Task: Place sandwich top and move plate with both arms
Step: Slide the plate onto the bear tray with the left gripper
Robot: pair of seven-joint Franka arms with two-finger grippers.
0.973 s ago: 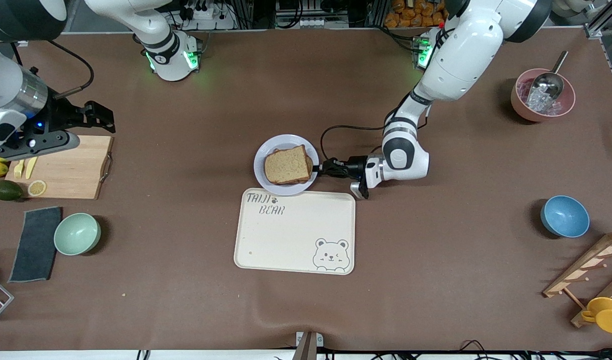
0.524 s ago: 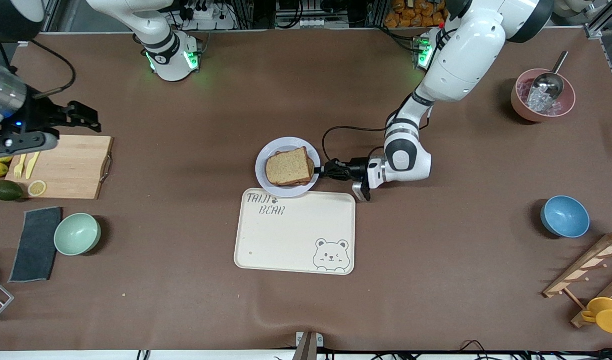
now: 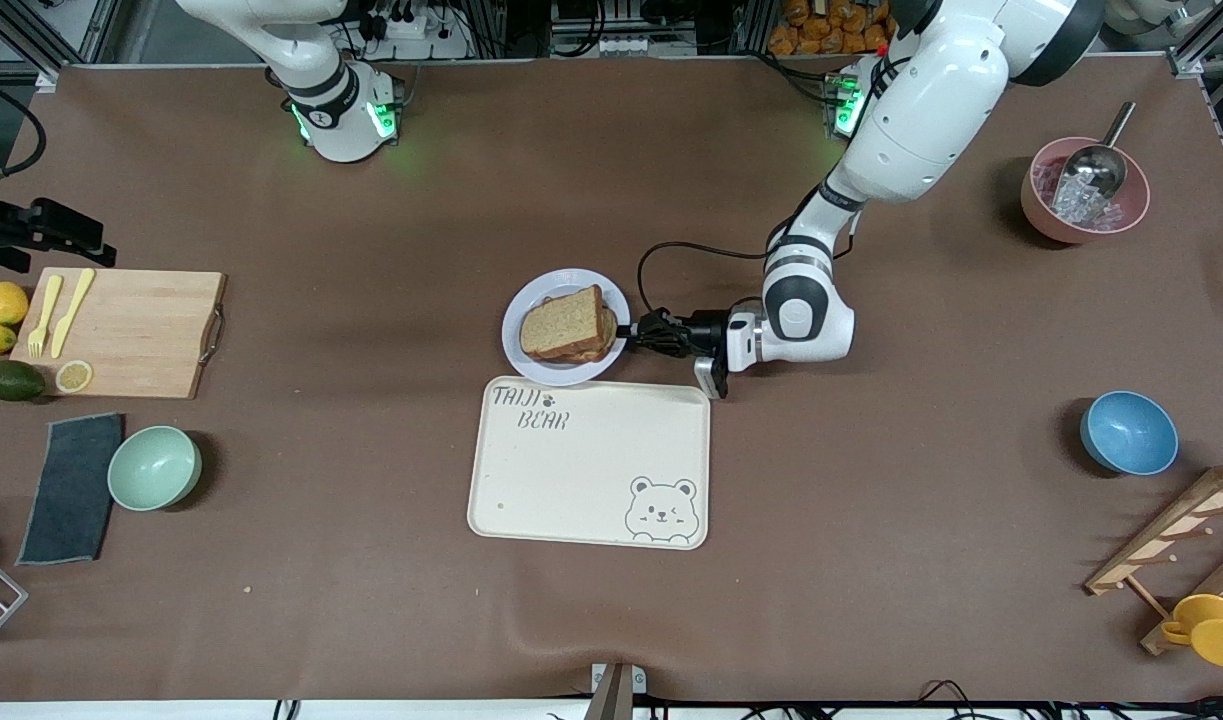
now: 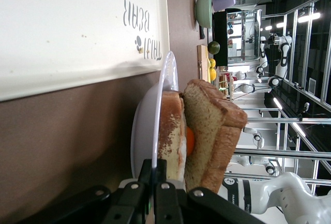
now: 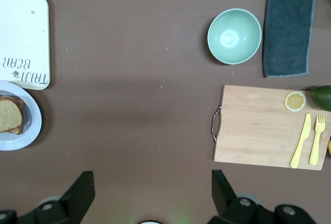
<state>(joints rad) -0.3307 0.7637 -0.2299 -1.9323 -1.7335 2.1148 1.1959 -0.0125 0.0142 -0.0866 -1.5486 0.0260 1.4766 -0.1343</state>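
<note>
Left pincer (image 4: 155, 182) pinched on plate (image 4: 155, 115) rim; right pincer (image 5: 150, 193) spread.

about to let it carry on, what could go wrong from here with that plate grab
1. The left gripper pinches only the plate rim, so the plate could tip or slip out when moved.
2. The sandwich top leans on the filling and could slide off.
3. The tray lies right beside the plate, nearer the front camera; the plate might catch its raised edge.
The right gripper waits open, high over the table near the cutting board.
</note>
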